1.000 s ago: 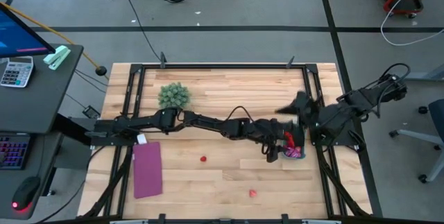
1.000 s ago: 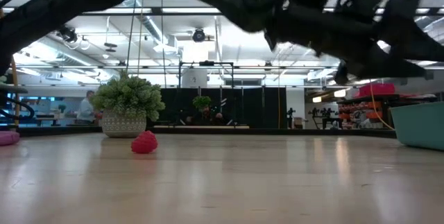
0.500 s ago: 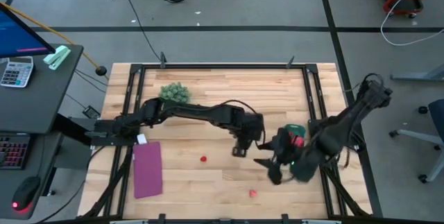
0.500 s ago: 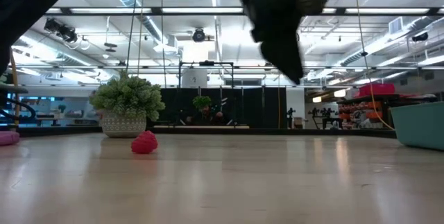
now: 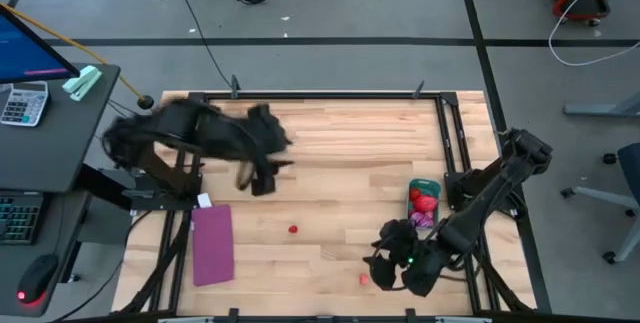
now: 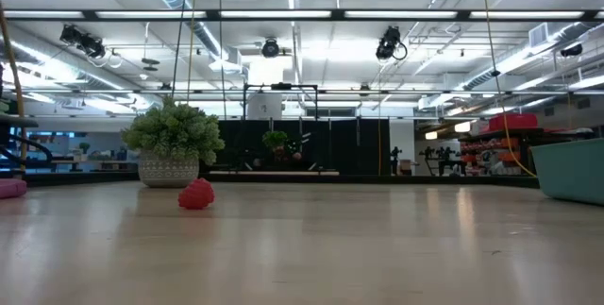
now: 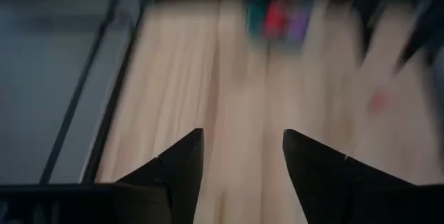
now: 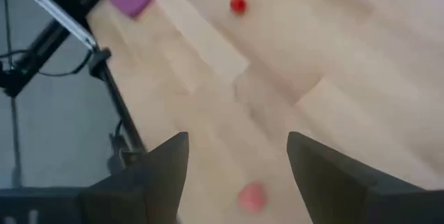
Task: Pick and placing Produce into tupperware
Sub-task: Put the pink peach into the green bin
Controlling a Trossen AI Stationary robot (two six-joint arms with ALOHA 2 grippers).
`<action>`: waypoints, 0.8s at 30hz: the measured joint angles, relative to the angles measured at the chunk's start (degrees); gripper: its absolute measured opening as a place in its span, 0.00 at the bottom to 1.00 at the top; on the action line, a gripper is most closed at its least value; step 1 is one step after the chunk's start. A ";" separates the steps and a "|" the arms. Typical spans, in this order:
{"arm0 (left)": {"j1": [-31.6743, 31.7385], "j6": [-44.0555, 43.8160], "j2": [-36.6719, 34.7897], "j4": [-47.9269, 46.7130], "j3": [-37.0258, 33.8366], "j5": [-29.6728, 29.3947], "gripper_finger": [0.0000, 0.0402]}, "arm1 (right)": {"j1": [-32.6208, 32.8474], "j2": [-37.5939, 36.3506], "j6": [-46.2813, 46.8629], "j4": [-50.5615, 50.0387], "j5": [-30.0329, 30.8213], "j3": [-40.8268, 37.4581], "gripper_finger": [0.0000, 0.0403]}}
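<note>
Right claw (image 5: 385, 268) wide open, empty, above pink piece (image 5: 365, 279); left claw (image 7: 239, 156) likewise. Risked nudging fruit off worktop (image 5: 330, 163).

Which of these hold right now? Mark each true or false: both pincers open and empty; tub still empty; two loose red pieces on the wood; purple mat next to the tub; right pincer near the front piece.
1. Both pincers are open and empty. True: the left pincer and the right pincer show gaps with nothing between the fingers.
2. The tub is empty. False: red and magenta pieces lie in it.
3. Two loose pieces lie on the wood. True: the red piece and the pink piece.
4. The purple mat lies beside the tub. False: it lies at the left side, far from the tub.
5. The right pincer hovers near the pink piece. True.
</note>
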 joint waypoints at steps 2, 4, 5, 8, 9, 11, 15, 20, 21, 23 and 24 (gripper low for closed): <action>-0.99 -1.70 0.64 -0.82 -1.37 -0.98 0.51 | -0.11 1.60 2.22 0.98 -1.12 0.05 0.63; -1.55 -3.13 2.21 0.20 -1.47 -1.63 0.50 | -0.20 3.47 3.64 0.72 -2.30 0.06 0.63; -2.22 -3.79 0.85 0.11 -1.30 -1.97 0.50 | -0.38 4.31 3.75 0.51 -2.19 0.06 0.63; -3.72 -6.43 -7.00 -0.72 -1.03 -2.39 0.50 | -1.50 6.60 -0.87 0.63 -0.84 0.08 0.63; -4.32 -7.45 -8.60 -0.77 -0.60 -2.61 0.50 | -1.79 7.50 -2.80 0.71 -1.70 0.08 0.63; -6.05 -8.38 -8.85 -2.37 -1.02 -2.91 0.50 | -2.78 9.56 -5.51 2.33 -6.45 0.06 0.63; -8.48 -7.32 -6.24 -2.92 -1.93 -1.95 0.51 | -3.48 13.66 -9.52 7.26 -14.65 0.06 0.63; -12.23 -7.34 -8.36 -2.23 -1.13 -2.61 0.50 | -3.19 18.43 -15.53 11.57 -18.14 0.08 0.63; -12.64 -7.34 -7.95 -2.20 -1.59 -2.54 0.50 | -3.19 19.20 -16.04 11.63 -19.23 0.08 0.63; -13.11 -7.30 -6.92 -0.90 -3.10 -2.59 0.50 | -3.19 20.36 -16.28 11.02 -20.21 0.08 0.63; -13.25 -7.27 -6.85 -0.57 -3.73 -2.65 0.50 | -3.18 20.78 -16.45 10.90 -20.32 0.08 0.63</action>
